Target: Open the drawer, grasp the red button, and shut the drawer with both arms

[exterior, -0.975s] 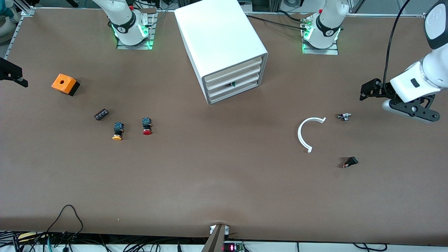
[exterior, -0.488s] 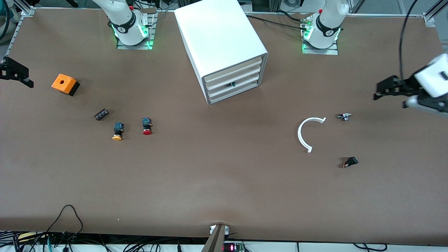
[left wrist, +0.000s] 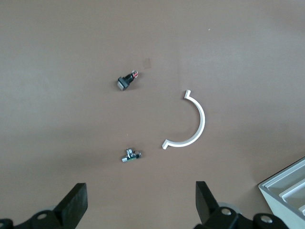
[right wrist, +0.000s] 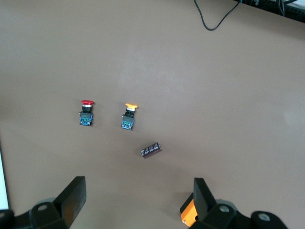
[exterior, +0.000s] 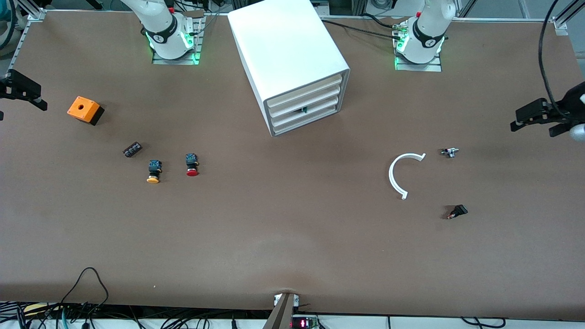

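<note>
The white cabinet [exterior: 292,55] stands between the arm bases, its four cream drawer fronts [exterior: 304,103] all pushed in. A small dark green bit [exterior: 304,109] shows in a gap between the fronts. The red-capped button [exterior: 192,165] lies on the table toward the right arm's end and also shows in the right wrist view [right wrist: 86,113]. My right gripper [exterior: 18,91] hangs open and empty at that end of the table, beside the orange cube; its fingers stand wide apart in the right wrist view [right wrist: 138,200]. My left gripper [exterior: 539,122] is open and empty over the left arm's end of the table [left wrist: 139,210].
A yellow-capped button [exterior: 153,171], a small black part [exterior: 132,149] and an orange cube with a hole [exterior: 83,109] lie near the red button. A white arc [exterior: 402,173], a small metal part [exterior: 449,152] and a small black part [exterior: 457,211] lie toward the left arm's end.
My left gripper has drawn back toward the left arm's end of the table, away from the small metal part. My right gripper has shifted slightly at the table's edge. Nothing on the table moved.
</note>
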Controlling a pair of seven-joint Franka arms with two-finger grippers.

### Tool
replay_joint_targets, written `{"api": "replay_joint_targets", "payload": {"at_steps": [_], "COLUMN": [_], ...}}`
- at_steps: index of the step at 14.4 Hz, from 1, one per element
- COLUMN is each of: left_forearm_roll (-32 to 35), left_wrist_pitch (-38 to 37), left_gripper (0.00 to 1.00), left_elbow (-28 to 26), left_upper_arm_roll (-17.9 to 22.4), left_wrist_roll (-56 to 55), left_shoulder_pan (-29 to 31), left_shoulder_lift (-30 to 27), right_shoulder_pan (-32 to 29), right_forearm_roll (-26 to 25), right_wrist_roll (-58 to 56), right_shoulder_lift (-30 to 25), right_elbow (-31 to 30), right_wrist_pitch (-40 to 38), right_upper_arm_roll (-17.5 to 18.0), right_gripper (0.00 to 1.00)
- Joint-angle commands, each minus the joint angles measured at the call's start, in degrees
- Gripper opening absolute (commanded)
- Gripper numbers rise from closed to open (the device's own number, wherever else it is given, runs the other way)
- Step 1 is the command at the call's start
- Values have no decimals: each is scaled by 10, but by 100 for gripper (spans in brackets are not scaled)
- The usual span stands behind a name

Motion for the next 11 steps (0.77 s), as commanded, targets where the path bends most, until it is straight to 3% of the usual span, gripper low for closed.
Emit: {"api": "replay_joint_targets", "payload": {"at_steps": [1, 11], "left_forearm_roll": [47, 49], "left_wrist_pitch": [-16, 3], "left_gripper": [100, 100], "left_elbow": [5, -12], "left_upper_arm_roll": [-41, -48], "left_wrist_roll": [-56, -49], "left_shoulder_pan": [-4, 1], "left_shoulder_lift": [-5, -19], "right_shoulder_pan": [-13, -7], "right_forearm_roll": [-7, -8], "right_wrist_roll": [1, 0], "right_shoulder_lift": [-8, 1], "right_elbow": [13, 12], "right_wrist_pitch": [-39, -58], "right_upper_arm_roll": [3, 8], "right_gripper": [100, 100]}}
